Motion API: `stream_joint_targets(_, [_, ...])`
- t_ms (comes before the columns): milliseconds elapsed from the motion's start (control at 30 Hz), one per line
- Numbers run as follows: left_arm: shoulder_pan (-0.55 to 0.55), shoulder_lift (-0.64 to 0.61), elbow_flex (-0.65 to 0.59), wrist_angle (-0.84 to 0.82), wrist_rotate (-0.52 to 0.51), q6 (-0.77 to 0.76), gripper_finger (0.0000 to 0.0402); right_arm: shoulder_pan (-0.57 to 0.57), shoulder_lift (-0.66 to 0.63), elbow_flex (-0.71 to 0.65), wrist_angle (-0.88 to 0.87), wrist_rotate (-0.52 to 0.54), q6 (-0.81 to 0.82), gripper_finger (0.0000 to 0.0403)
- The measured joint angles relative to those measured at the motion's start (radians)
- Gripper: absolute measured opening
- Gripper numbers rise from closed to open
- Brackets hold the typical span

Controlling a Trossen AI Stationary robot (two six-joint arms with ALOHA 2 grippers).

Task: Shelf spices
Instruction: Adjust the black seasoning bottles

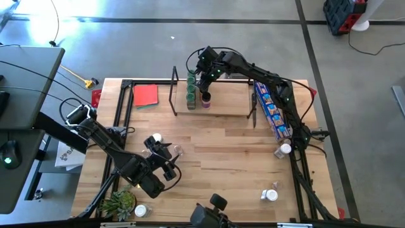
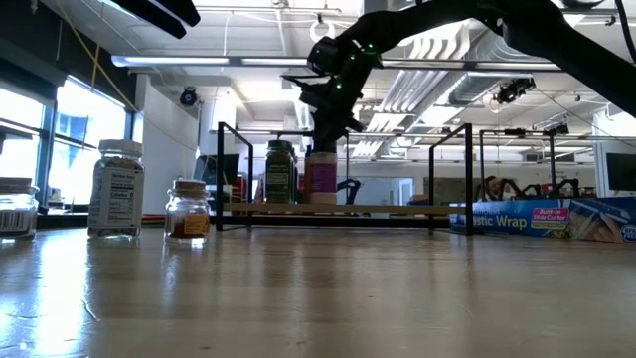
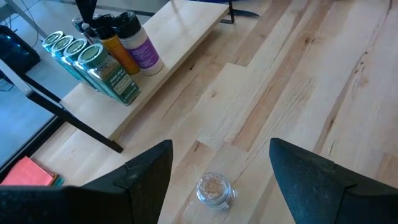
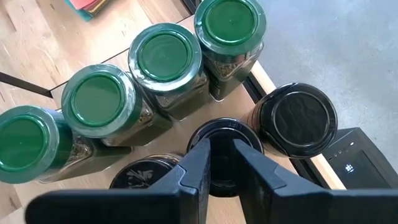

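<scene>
The shelf [image 1: 228, 104] stands at the table's far side, and several green-lidded jars [image 4: 161, 56] and three black-lidded ones stand at its left end. My right gripper [image 4: 221, 152] hangs over that cluster, pointing down. Its fingers are a narrow gap apart over the middle black lid [image 4: 225, 130], which is wider than the gap. In the low view the right gripper [image 2: 326, 134] sits just above the jar tops. My left gripper [image 3: 221, 162] is wide open near the table's near-left. A clear-lidded jar of tan spice [image 3: 214, 188] stands on the wood between its fingers, untouched. My right gripper comes from above with its fingertips [image 4: 202, 155] over the middle black lid [image 4: 225, 130] on the shelf. Whether they touch it I cannot tell, because the fingers hide the spot. The jar stands upright on the board.
Loose jars stand or lie on the table: a white-lidded one [image 1: 156, 138] near my left gripper, two toward the right [image 1: 283, 150] [image 1: 271, 195], and one [image 1: 140, 210] by the green plant [image 1: 119, 204]. The blue packet [image 1: 272, 113] lies beside the shelf's right end, and the red square [image 1: 145, 95] to its left.
</scene>
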Motion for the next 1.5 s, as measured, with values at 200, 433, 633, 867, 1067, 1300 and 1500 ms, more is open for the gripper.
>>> stream_joint_targets(200, [0.0,0.0,0.0,0.0,0.001,0.0,0.0262,0.027,-0.047,0.0,-0.027,0.007,-0.062,0.0062])
stream_joint_targets(433, [0.0,0.0,0.0,0.001,0.001,-0.002,0.0262,0.136,-0.11,0.002,-0.153,0.007,-0.19,0.0062])
stream_joint_targets(633, [0.0,0.0,0.0,0.0,-0.002,-0.006,0.0262,0.186,-0.088,0.0,-0.177,0.106,-0.217,0.0062])
stream_joint_targets(867, [-0.005,0.0,0.0,0.0,0.002,-0.007,0.0262,0.161,-0.067,0.0,-0.222,0.113,-0.181,0.0062])
stream_joint_targets(1067, [-0.005,0.0,0.001,0.0,-0.002,-0.008,0.0262,0.163,-0.047,0.0,-0.229,0.105,-0.179,0.0062])
stream_joint_targets(1300, [-0.006,0.0,0.001,0.003,0.001,-0.01,0.0262,0.166,-0.035,0.002,-0.205,0.105,-0.178,0.0062])
stream_joint_targets(1500, [-0.005,0.0,0.001,0.002,0.001,-0.009,0.0262,0.166,-0.034,0.002,-0.22,0.104,-0.182,0.0062])
